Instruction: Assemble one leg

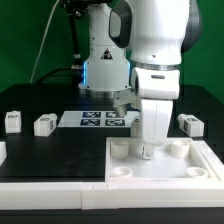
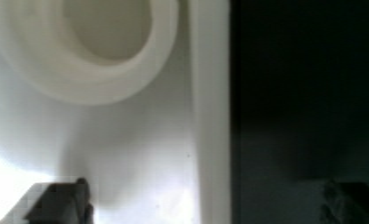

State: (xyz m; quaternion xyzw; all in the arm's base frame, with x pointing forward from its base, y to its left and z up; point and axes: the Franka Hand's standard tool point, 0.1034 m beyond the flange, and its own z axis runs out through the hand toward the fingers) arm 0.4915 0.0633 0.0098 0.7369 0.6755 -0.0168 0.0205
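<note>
Small white legs with black tags lie on the black table: two at the exterior view's left (image 1: 12, 121) (image 1: 44, 124) and one at its right (image 1: 190, 124). The large white tray-like part (image 1: 120, 175) with corner sockets lies at the front. My gripper (image 1: 148, 150) hangs low over the tray's far edge, between two sockets. In the wrist view my gripper (image 2: 202, 203) is open and holds nothing. One fingertip (image 2: 56, 205) is over the white tray surface (image 2: 110, 150) and the other is over the dark table. A round socket (image 2: 110, 50) of the tray lies ahead.
The marker board (image 1: 95, 120) lies on the table behind the tray, partly hidden by my arm. The robot's base (image 1: 105, 65) stands behind it. The black table (image 1: 40, 155) runs to the exterior view's left of the tray.
</note>
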